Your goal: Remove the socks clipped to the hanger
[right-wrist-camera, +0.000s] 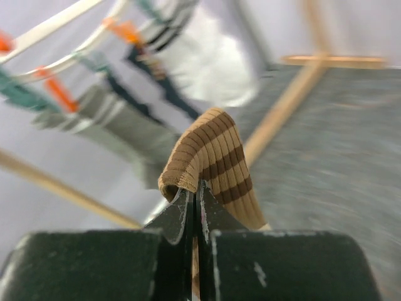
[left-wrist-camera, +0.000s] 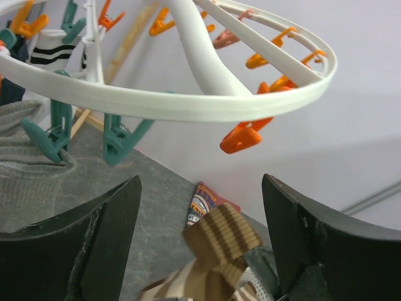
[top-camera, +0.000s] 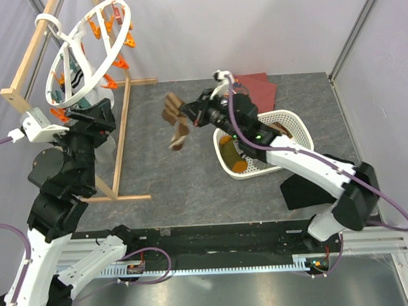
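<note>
1. Step in hand: carry the brown-striped sock (right-wrist-camera: 213, 163) away from the hanger (left-wrist-camera: 188, 103). Keep the pinch firm and let go only over the mesh basket (top-camera: 299, 127).
2. My right pincer (right-wrist-camera: 194, 194) is pressed together on the sock's cuff, the arm reaching out, well apart from the hanger.
3. My left pincer (left-wrist-camera: 200, 238) is spread and empty, raised just beneath the hanger's ring, where other socks (left-wrist-camera: 25, 169) hang clipped.

No readable text, numbers or brands anywhere, tbh. The folded maroon shirt (left-wrist-camera: 202, 208) behind the basket (left-wrist-camera: 188, 106) has a print, but it's too small to read.
</note>
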Action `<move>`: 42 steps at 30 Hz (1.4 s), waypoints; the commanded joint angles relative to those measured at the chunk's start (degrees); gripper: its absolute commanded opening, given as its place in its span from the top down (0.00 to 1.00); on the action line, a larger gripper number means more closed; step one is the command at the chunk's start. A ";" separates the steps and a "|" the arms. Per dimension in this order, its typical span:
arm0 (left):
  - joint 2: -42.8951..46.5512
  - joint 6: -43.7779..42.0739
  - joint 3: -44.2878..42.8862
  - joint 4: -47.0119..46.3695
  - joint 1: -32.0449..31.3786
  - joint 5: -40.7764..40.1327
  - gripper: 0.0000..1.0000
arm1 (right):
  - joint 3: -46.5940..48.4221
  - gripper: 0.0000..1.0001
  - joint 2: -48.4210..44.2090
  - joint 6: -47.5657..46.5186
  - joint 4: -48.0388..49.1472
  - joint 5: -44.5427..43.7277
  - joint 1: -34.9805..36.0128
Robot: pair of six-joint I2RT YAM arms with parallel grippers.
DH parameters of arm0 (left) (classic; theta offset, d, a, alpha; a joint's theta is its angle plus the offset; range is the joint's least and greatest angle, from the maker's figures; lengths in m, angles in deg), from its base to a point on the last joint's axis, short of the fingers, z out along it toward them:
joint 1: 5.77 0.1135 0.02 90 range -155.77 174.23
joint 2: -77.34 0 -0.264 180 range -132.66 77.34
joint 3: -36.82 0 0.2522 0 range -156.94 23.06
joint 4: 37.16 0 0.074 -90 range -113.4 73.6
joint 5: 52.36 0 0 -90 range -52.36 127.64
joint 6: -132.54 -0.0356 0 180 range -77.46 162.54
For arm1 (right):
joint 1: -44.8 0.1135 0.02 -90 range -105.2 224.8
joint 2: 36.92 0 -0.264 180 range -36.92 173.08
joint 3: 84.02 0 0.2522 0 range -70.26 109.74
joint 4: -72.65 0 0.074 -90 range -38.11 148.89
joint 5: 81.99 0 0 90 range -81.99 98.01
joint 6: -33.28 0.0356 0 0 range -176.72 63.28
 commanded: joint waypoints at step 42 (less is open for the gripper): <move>14.09 -17.64 16.29 1.74 0.13 61.91 0.14 | -5.09 0.02 -38.06 -5.19 -52.66 -4.70 -24.69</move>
